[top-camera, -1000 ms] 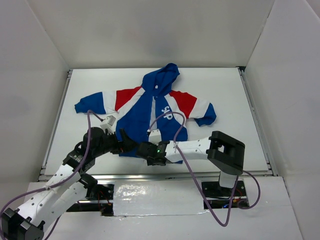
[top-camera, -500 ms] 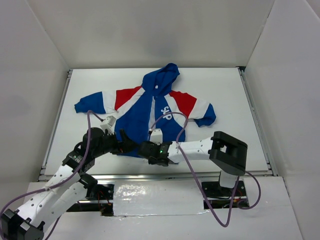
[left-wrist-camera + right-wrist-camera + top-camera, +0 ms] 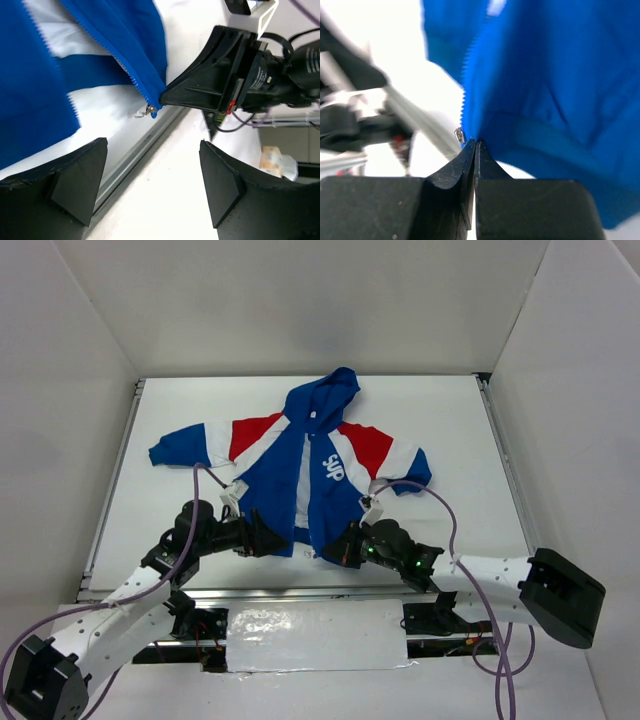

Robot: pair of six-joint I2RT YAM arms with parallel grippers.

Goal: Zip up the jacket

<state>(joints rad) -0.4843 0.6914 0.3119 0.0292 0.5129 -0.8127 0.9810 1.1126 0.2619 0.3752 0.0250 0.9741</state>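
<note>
From above, the royal blue, red and white hooded fabric jacket (image 3: pixel 310 460) lies flat on the white table (image 3: pixel 450 420), front unzipped, hood at the far side. In the left wrist view, the left gripper (image 3: pixel 152 145) gapes wide, holding nothing, facing the hem corner with its small metal zipper slider (image 3: pixel 150 109). In the right wrist view, the right gripper (image 3: pixel 476 145) is pinched tight on that blue hem corner.

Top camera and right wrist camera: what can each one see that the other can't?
Only the top camera shows the whole jacket spread on the table, with its hood, red shoulders and white letters. Only the right wrist camera shows the zipper teeth up close and the little metal slider beside the tips. Both show the right claw pinched shut on the jacket's blue bottom corner.
</note>
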